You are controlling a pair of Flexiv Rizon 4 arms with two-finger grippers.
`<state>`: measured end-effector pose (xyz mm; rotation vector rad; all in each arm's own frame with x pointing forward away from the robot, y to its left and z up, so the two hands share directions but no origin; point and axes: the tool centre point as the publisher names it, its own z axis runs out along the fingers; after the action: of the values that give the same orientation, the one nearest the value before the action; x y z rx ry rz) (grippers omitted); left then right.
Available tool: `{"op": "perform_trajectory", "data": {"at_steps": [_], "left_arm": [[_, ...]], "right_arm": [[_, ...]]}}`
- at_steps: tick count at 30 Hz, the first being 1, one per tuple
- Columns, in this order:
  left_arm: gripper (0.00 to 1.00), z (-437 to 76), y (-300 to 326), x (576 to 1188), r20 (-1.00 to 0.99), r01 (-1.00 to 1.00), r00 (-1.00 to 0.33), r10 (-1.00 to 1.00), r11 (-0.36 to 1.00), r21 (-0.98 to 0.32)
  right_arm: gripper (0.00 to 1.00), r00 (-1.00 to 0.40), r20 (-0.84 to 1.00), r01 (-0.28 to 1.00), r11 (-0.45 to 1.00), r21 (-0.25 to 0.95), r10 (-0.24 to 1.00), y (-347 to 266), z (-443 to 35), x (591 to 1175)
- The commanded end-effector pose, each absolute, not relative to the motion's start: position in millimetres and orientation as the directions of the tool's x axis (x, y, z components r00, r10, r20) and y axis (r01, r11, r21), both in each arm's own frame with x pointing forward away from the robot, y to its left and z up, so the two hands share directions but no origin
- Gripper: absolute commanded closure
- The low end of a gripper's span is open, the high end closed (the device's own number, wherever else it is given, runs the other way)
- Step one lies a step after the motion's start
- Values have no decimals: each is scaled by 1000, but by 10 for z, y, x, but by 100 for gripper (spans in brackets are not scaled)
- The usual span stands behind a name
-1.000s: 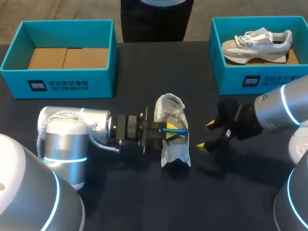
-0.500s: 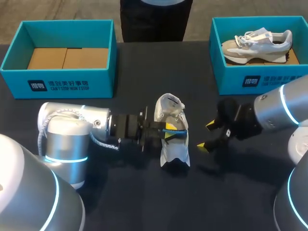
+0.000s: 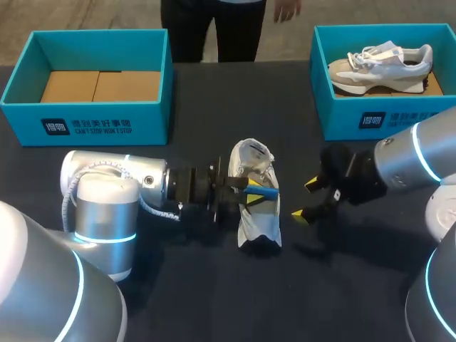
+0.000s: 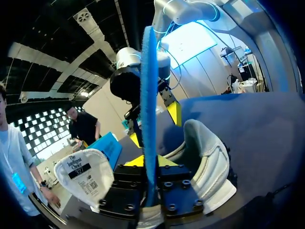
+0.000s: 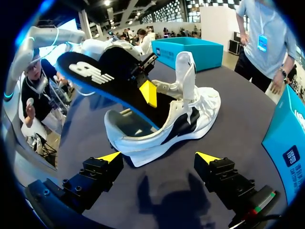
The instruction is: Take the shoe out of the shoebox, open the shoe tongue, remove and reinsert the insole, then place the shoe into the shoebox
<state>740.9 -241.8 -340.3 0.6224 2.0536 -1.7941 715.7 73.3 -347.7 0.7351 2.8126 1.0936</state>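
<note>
Left arm (image 3: 117, 187) nudged toward shoe (image 3: 256, 226), left gripper (image 3: 250, 194) clamped on insole (image 5: 106, 80), right gripper (image 3: 305, 201) spread open beside shoe

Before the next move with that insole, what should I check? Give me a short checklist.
1. Left gripper shut on the insole: ok.
2. Insole seated flat in the shoe: not ok, most of it sticks out.
3. Tongue open: ok, it stands up.
4. Right gripper open and off the shoe: ok.
5. Shoe resting on its sole: ok.
</note>
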Motion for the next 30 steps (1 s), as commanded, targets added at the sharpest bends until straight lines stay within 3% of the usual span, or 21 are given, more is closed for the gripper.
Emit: {"op": "perform_trajectory", "data": {"at_steps": [1, 11, 14, 30], "left_arm": [[68, -3342, -2395, 7348, -532, 539, -842, 90, 99, -837], [75, -3171, -2369, 7232, -554, 561, -827, 97, 72, -824], [100, -3171, -2381, 7218, -553, 561, -826, 109, 74, -824], [100, -3403, -2500, 7310, -566, 583, -809, 158, 104, -806]], "right_arm": [[0, -887, 130, 416, 642, 644, 444, 753, -3473, 7147], [0, -889, 128, 410, 639, 651, 440, 762, -3472, 7130], [0, -889, 128, 409, 637, 654, 439, 759, -3472, 7128], [0, -911, 104, 368, 675, 640, 398, 756, -3368, 7239]]}}
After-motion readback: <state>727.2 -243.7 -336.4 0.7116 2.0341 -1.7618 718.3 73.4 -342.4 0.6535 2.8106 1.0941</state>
